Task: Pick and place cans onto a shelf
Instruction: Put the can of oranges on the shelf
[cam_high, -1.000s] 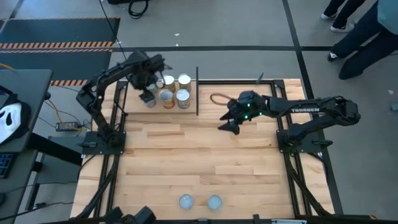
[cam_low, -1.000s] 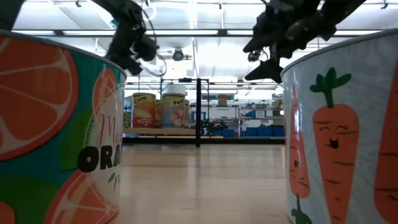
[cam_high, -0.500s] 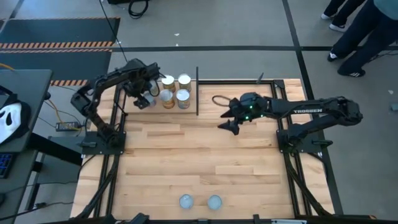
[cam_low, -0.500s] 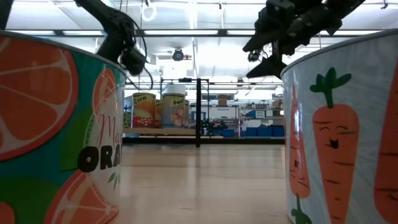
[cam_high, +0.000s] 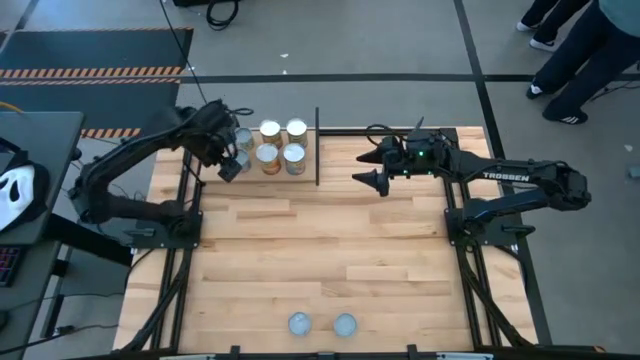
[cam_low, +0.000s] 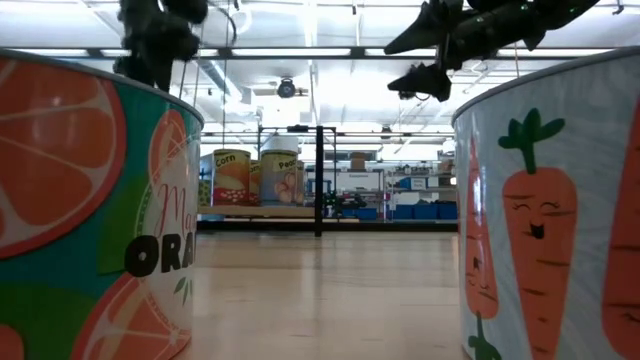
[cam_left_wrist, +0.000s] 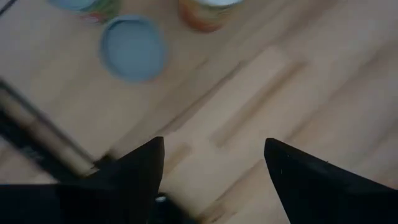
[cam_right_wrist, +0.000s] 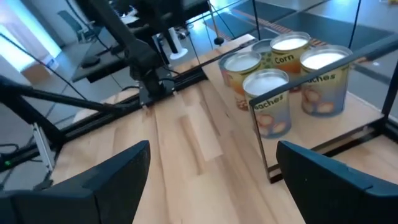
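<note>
While empty: left gripper (cam_high: 229, 166) wide, beside shelf (cam_high: 196, 150) cans (cam_high: 268, 146); right gripper (cam_high: 366, 167) wide, holding nothing, mid far edge.
Next fetch: two cans (cam_high: 321, 324) at table's near edge.
Advice: descend straight, straddle one lid squarely.

Small cylindrical tins with shiny pale lids (cam_high: 280, 145) were clustered upright on the light-wood shelf framed by thin black rods (cam_high: 330, 160). Two more blue-grey-topped tins (cam_high: 322, 324) stood side by side at the near edge.
</note>
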